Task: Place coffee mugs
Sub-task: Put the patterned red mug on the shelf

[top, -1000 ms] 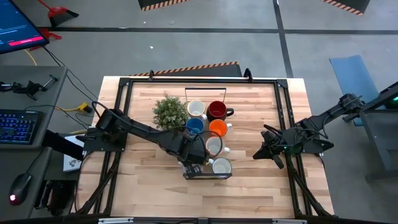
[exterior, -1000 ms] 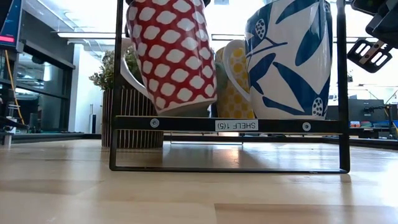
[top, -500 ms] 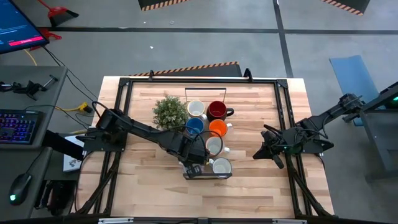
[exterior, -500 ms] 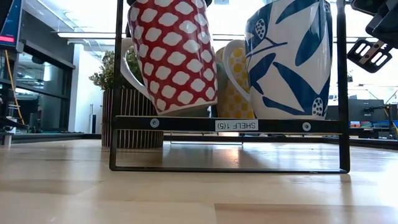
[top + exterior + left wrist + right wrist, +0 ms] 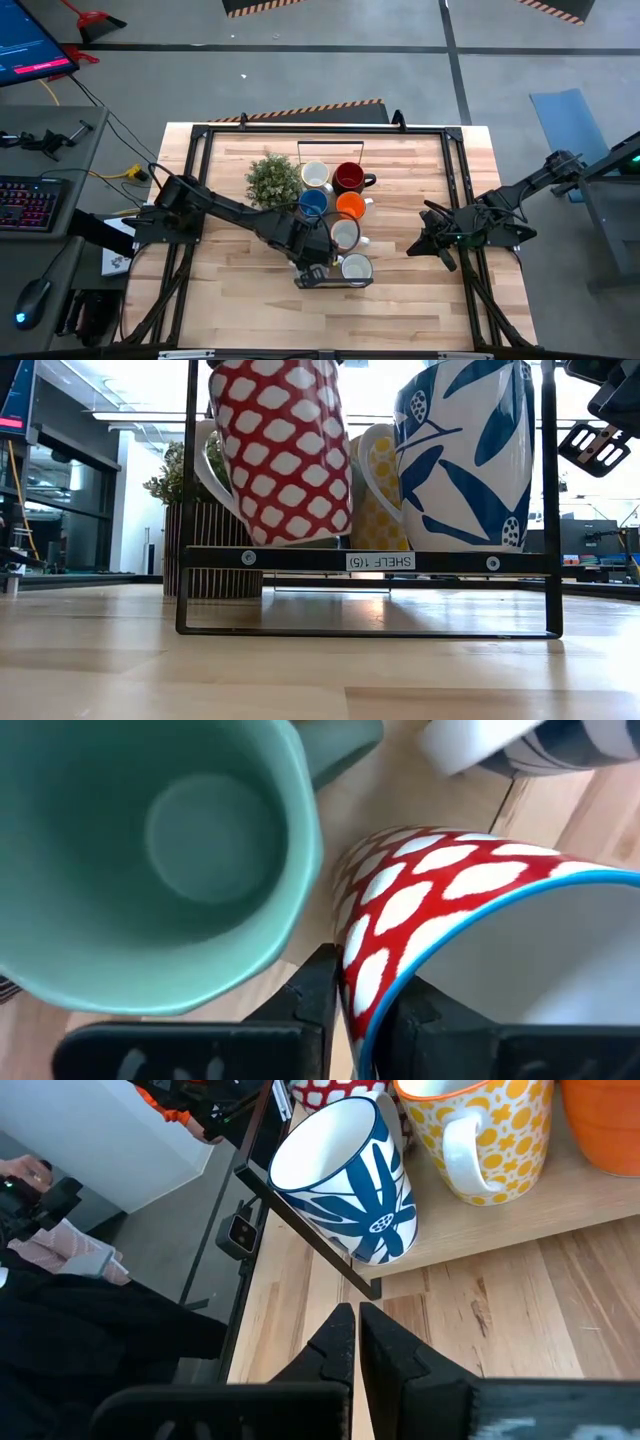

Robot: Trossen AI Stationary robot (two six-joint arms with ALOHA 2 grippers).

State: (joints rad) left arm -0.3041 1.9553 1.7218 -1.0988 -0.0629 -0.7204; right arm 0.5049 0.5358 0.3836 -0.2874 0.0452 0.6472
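A black wire shelf rack (image 5: 365, 561) stands mid-table with mugs in two columns. The red mug with white spots (image 5: 280, 450) is in the near left slot, and my left gripper (image 5: 365, 985) is shut on its rim from above. Beside it stand the white mug with blue leaves (image 5: 465, 455), a yellow-patterned mug (image 5: 380, 490) and a teal mug (image 5: 150, 850). Farther back are orange (image 5: 350, 205), dark red (image 5: 348, 177), blue (image 5: 313, 201) and white (image 5: 315, 175) mugs. My right gripper (image 5: 355, 1320) waits shut at the table's right side, touching nothing. My left gripper has the red spotted mug's rim (image 5: 372, 960), on the side next to the teal mug. One finger (image 5: 315, 985) is outside the wall and the other inside. The fingers come from above, pointing steeply down. The mug stands almost upright, its base down at the shelf board behind the front bar.
A potted green plant (image 5: 272, 180) stands left of the rack's far end. A black frame (image 5: 200, 150) runs round the table top. Bare wood lies in front of the rack and on both sides. In the right wrist view a person's hand (image 5: 65, 1245) shows beyond the table's edge.
The red spotted mug has tipped from a clear lean to nearly upright in the near left slot, and its base has come level on the shelf. My left arm has stayed in place.
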